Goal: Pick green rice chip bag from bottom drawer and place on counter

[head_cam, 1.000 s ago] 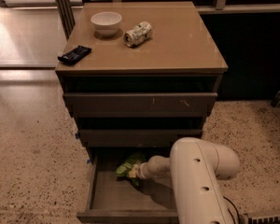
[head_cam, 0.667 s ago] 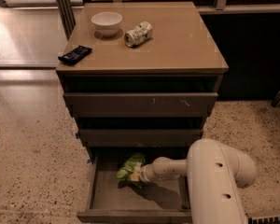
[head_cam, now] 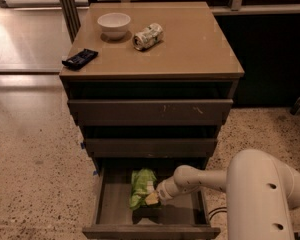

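Item 1. Arm [head_cam: 262, 194]: large cream housing, nearest the camera at lower right. It now sits further right than a second ago, with the forearm stretched leftward into the cabinet.

Item 2. Gripper [head_cam: 154, 198]: inside the bottom drawer [head_cam: 150, 231], touching the right edge of the bag. It is slightly nearer the drawer front than before. How wide it stands cannot be told, but it has hold of the bag.

Item 3. Green rice chip bag [head_cam: 141, 184]: held up in the open bottom drawer, left of centre, showing longer and a little further forward than earlier. Judgement: contact made, lift begun.

Item 4. Two upper drawers [head_cam: 150, 112]: unchanged.

Item 5. Counter [head_cam: 190, 49]: bag not yet on it; its right half looks the likely place. Carries a white bowl [head_cam: 114, 24], a crushed can [head_cam: 148, 36] and a black wrapper [head_cam: 79, 58], all unmoved.
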Robot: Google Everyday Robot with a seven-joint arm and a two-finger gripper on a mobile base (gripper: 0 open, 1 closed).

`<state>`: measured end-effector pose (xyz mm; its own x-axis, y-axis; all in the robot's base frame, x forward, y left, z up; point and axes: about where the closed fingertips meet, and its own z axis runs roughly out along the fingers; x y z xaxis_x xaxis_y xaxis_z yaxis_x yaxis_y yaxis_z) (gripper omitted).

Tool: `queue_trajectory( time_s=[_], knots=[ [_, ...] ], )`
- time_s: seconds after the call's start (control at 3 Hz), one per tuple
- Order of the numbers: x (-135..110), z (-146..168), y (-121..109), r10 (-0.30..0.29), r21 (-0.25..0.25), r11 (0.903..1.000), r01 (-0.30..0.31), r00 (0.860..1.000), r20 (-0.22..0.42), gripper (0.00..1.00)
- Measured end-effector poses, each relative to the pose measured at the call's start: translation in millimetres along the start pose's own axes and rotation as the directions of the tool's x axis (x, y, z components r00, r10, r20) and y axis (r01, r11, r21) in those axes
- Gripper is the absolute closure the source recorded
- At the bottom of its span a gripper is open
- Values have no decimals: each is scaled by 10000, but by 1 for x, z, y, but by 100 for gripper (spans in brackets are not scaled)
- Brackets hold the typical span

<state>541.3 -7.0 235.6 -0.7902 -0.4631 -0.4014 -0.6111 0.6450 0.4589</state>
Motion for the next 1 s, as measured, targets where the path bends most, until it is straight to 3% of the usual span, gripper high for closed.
queue_trajectory(
  time_s=[0.33,0.67,1.0],
  knots=[
    [18,-44,15,-1245,-421,9916,1226,9911,-465,100],
    [15,-107,26,-2156,-551,9753,2141,9762,-218,100],
    [-4,-178,35,-2870,-309,9574,2871,9579,70,100]
  ],
)
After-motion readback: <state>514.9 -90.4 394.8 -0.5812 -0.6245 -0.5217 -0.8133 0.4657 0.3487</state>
